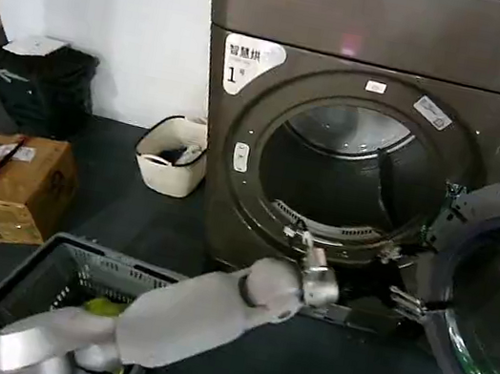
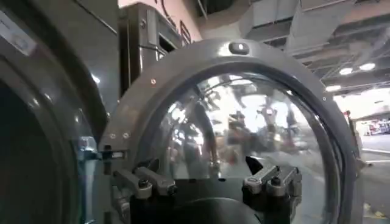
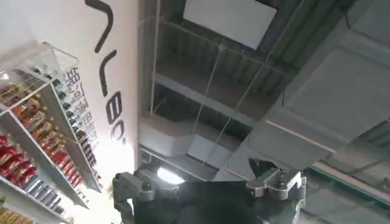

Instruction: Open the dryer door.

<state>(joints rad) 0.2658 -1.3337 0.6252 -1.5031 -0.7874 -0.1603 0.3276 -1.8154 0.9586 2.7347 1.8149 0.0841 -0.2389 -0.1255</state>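
One dryer door [image 1: 490, 307] hangs swung wide beside the left hand [image 1: 314, 261], seemingly spread, touching nothing.

The dryer [image 1: 355, 138] stands at the back, its drum opening facing forward. The dryer door [image 1: 490, 307] hangs swung out to the right of the opening, hinged at that side. The left tool [image 1: 315, 257] sits before the lower edge of the opening. Left of the dryer a bucket [image 1: 171, 156] stands on the floor; farther left lies a cardboard box [image 1: 8, 186], with a basket [image 1: 68, 286] nearer the robot
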